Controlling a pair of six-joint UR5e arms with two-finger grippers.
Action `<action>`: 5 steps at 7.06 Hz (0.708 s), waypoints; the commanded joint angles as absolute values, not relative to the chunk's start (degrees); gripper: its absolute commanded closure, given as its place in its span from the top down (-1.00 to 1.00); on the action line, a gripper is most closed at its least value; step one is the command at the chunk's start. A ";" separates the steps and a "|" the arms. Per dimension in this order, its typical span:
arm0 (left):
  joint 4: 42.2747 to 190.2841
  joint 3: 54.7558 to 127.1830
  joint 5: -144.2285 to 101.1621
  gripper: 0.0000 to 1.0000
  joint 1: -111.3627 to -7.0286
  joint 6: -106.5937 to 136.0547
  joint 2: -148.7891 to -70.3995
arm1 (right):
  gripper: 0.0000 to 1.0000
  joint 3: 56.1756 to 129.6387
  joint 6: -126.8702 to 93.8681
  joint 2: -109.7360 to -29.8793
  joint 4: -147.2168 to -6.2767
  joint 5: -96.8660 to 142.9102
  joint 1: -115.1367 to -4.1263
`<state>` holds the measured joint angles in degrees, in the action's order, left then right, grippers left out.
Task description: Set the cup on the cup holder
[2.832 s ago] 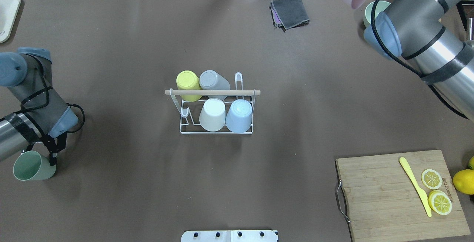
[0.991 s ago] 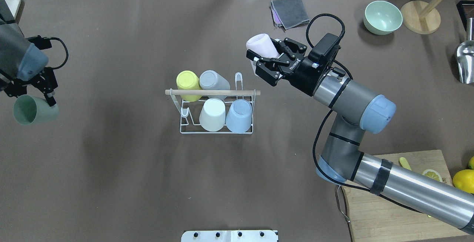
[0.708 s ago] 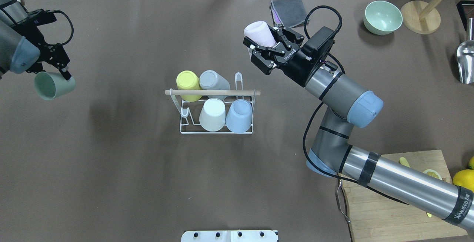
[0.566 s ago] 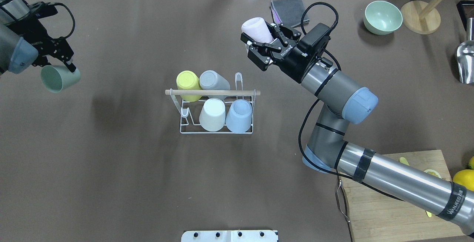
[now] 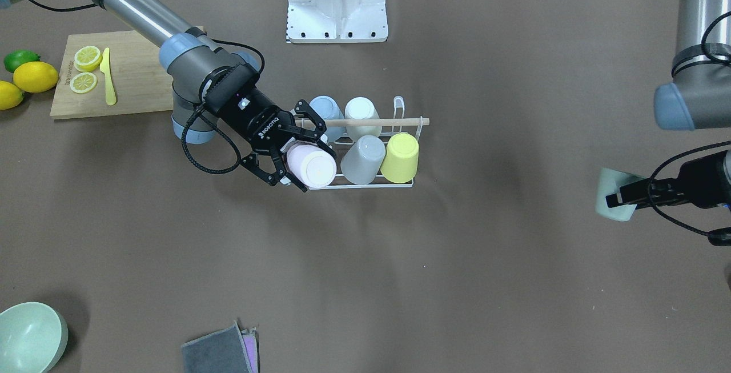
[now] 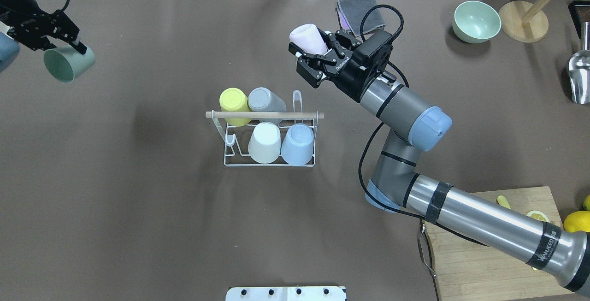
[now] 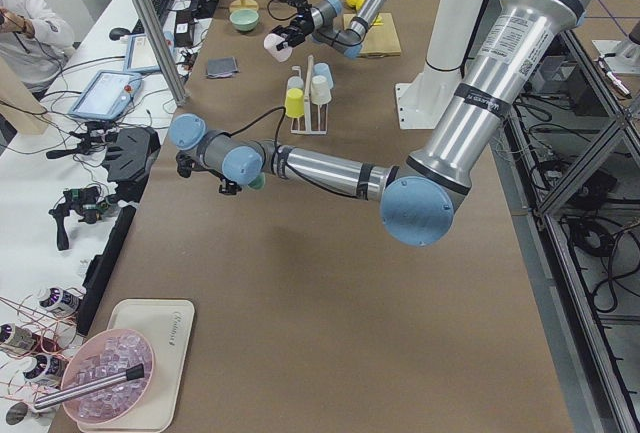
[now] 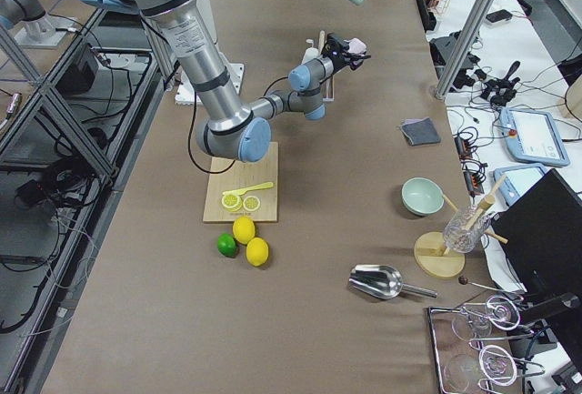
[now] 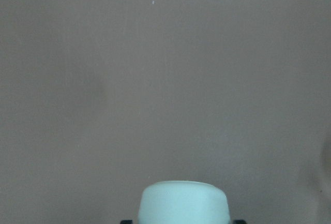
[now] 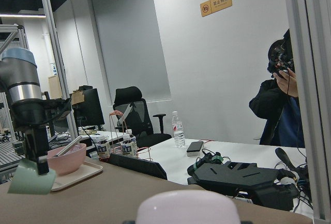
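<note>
On the near right of the counter (image 6: 161, 222) sits one board (image 5: 137, 87) with two lemon slices (image 5: 88, 57) and one yellow knife (image 5: 107, 76).

In the middle stands the rack (image 6: 295, 115), white wire with a pale wooden rod running left to right across the top. Four cups sit on it bottom up, each leaning. The cream cup (image 6: 265, 142) and blue cup (image 6: 298, 143) are in the near row. The yellow cup (image 6: 234, 103) and grey cup (image 6: 266, 100) are in the far row. Two loop pegs stand bare, one at the near left corner (image 6: 230, 143) and one at the far right corner (image 6: 297, 98).

Past that far right peg, in the air and apart from the rack, the right pincer (image 6: 313, 46) is clamped on the pink cup (image 6: 304, 36), a finger on each side. The cup is pale pink, plain and tapered. Its long axis slants, with the closed bottom up and away from the robot and the mouth back toward the wrist.

Far to the left, well apart from the rack, the left pincer (image 6: 76, 45) grips a green cup (image 6: 67, 63) in the air. I cannot make out which way its mouth faces. That makes six cups.

At the far edge lie one folded pile of cloths (image 6: 355, 10) and one green bowl (image 6: 477, 20).
</note>
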<state>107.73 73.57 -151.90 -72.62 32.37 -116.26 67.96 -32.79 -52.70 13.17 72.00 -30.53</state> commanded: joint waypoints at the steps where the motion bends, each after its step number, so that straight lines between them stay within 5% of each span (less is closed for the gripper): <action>1: 120.35 73.56 -151.35 -1.00 -73.30 39.87 -116.37 | -1.00 66.37 -32.70 -52.30 15.19 70.84 -28.83; 5: 145.58 73.30 -138.27 -1.00 -72.07 53.66 -116.02 | -1.00 66.18 -32.70 -51.94 16.43 70.14 -27.43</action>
<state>138.28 73.30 -141.31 -72.58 49.41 -116.16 66.37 -32.70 -51.98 15.82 70.35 -28.15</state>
